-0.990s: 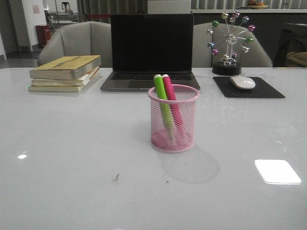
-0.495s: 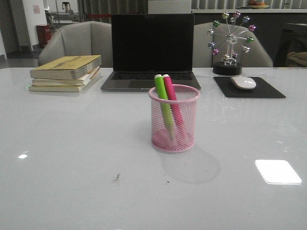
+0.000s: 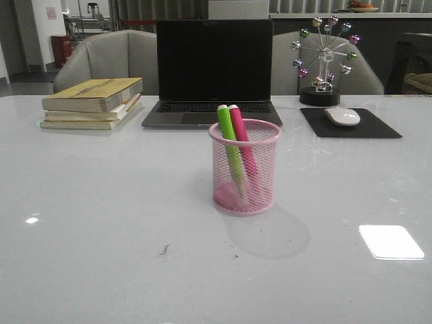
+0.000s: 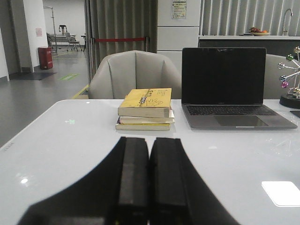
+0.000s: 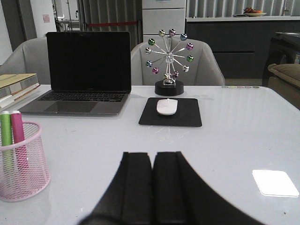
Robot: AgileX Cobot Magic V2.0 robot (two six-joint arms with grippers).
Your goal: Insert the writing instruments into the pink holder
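Nothing moves between the earlier front pictures and this one: the pink holder [image 3: 244, 167] stands at the same place near the middle of the worktop [image 3: 101, 223], upright, with both markers inside it. The lime green marker [image 3: 229, 145] and the magenta pink marker [image 3: 241, 143] lean side by side, touching, their pale tops above the rim toward 11 o'clock of the cup. From the holder, an open laptop with a dark screen [image 3: 212, 71] is at 12 o'clock, a stack of books [image 3: 93, 102] is at 10 o'clock, and a white mouse [image 3: 342, 116] on a black pad [image 3: 351, 125] is at 2 o'clock, all well apart from it. A ball ornament like a small wheel [image 3: 322, 57] stands behind the pad. No arm shows in the front view. In the left wrist view the left claw [image 4: 149, 183] has its two fingers pressed together with no gap and nothing between them, above bare worktop, facing the books. In the right wrist view the right claw [image 5: 153, 187] is also closed fully and empty; the holder is to its side, apart from it, and the mouse lies ahead.
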